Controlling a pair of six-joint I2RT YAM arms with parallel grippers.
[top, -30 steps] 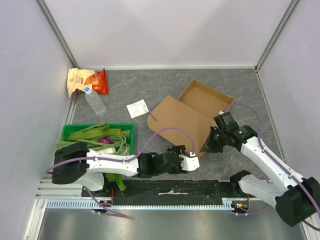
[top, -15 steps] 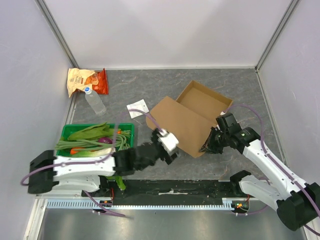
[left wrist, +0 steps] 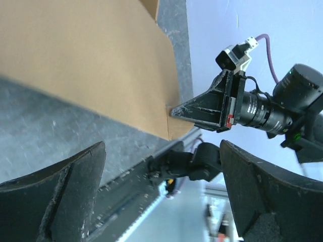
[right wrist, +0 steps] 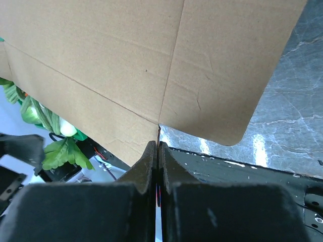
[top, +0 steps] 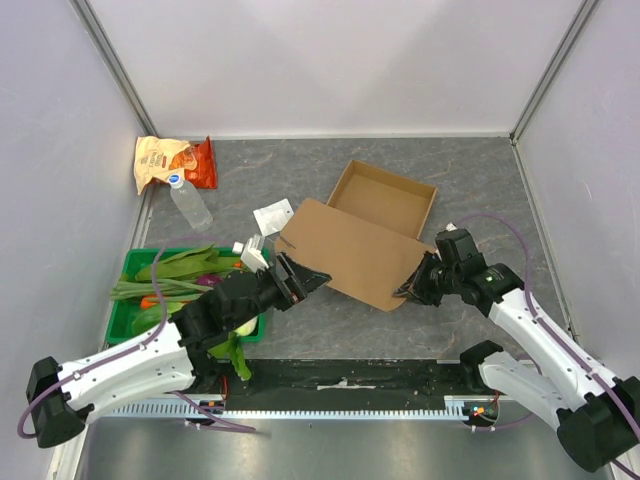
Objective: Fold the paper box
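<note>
- I'm seeing the paper box (top: 350, 250), plain matte brown corrugated card, lying opened out on the grey marbled tabletop (top: 480, 190).
- The right pincer (top: 404, 291) is clenching the lid's near corner.
- The left pincer (top: 305, 278) is gaping, released, just beside the lid's left edge.

Your top camera hangs above and behind the arm bases, looking down on the whole table (top: 480, 180). Your left wrist camera sits low and tilted, looking out through the left gripper (left wrist: 162, 145) across the surface. Your right wrist camera looks down on the paper box (right wrist: 101, 60) from a short way off. All three views share the box corner at the right gripper (top: 405, 292).
</note>
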